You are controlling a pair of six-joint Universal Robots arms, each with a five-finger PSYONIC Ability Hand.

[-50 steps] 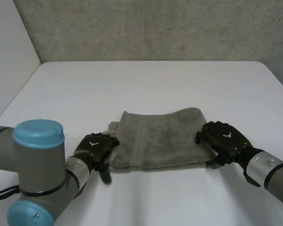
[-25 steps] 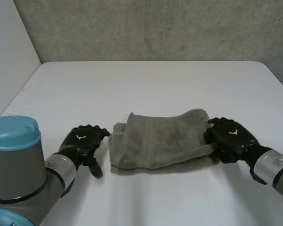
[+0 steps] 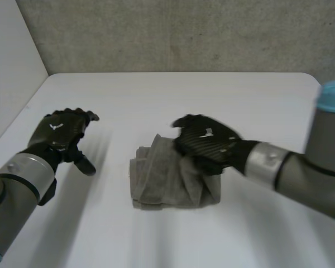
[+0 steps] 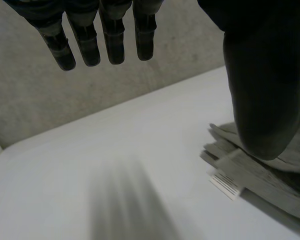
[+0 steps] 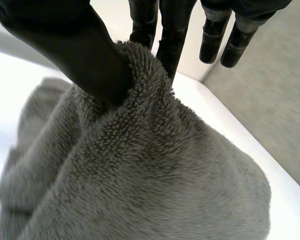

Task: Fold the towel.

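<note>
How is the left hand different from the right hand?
The left hand is open and holds nothing; the right hand pinches a fold of the towel between thumb and fingers. The left hand is over bare table, apart from the towel; the right hand is over the towel. Both are black.

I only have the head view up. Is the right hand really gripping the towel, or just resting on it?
Observer: Gripping. The right wrist view shows the right hand pinching a fold of the towel between thumb and fingers.
Operator: And the left hand?
Observer: Its wrist view shows the left hand open, its fingers straight, holding nothing above the table.
Operator: Anything else?
Observer: A white label sticks out of the towel's folded edge near the left thumb.
</note>
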